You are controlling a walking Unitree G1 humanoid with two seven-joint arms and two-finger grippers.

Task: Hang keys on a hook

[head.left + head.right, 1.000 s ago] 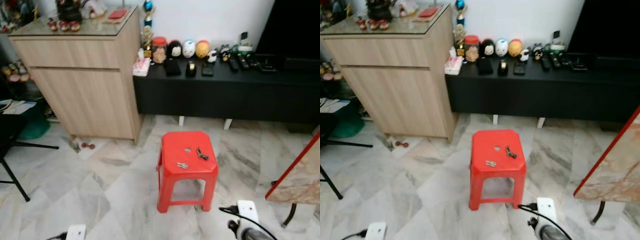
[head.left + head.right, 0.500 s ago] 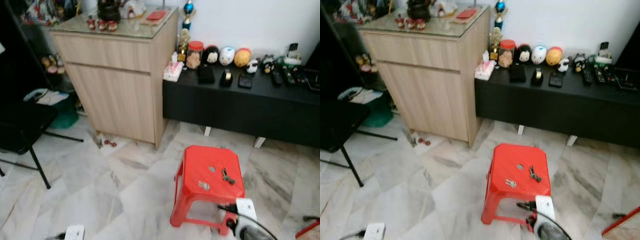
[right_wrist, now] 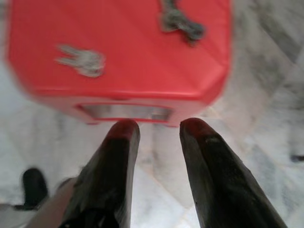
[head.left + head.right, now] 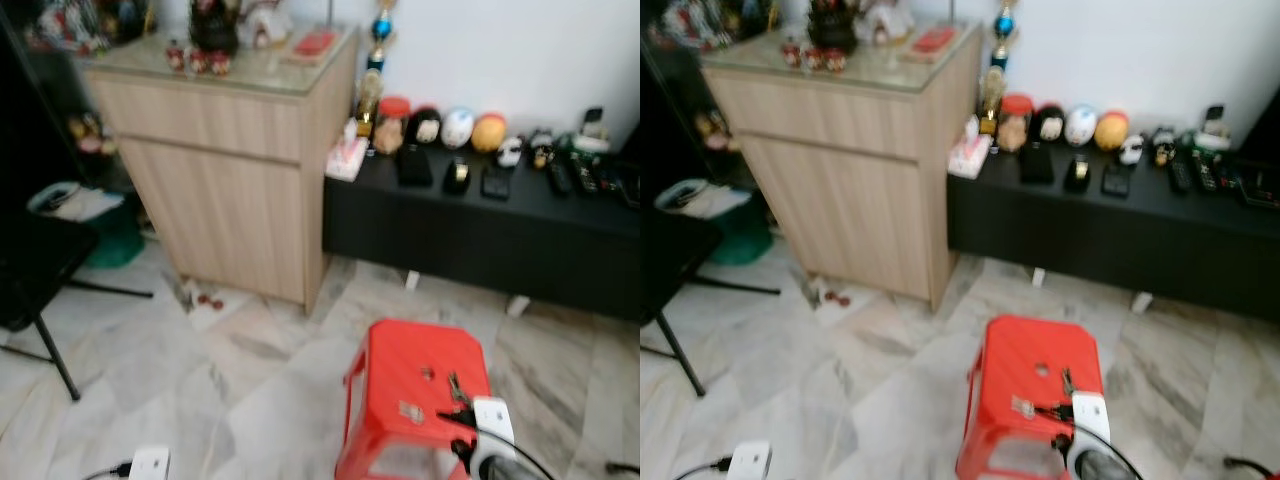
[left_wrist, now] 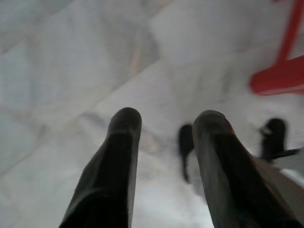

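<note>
Lying on the flat top of a red plastic stool [image 4: 420, 375] are two sets of keys: a dark bunch of keys [image 3: 182, 23] near the seat's right edge and a small silver key set [image 3: 81, 61] nearer its front left. The dark bunch is elongated, its long axis running roughly front to back across the seat; the silver set lies crosswise, its blades fanned toward one side. Both rest flat and well apart from each other, with a small round hole [image 4: 1041, 369] in the seat beyond them.

The right gripper [image 3: 156, 127] hangs low in front of the stool, its two black fingers [image 3: 118, 156] moderately apart, holding nothing and touching nothing; the fingertips sit just short of the seat's front edge. The left gripper [image 5: 164, 118] hangs over grey-veined marble floor [image 4: 150, 370], fingers likewise apart and empty.

Beyond the stool stand a light wooden cabinet [image 4: 225, 190] and a long black low console [image 4: 480, 225] carrying small ornaments. Both head views are blurred.
</note>
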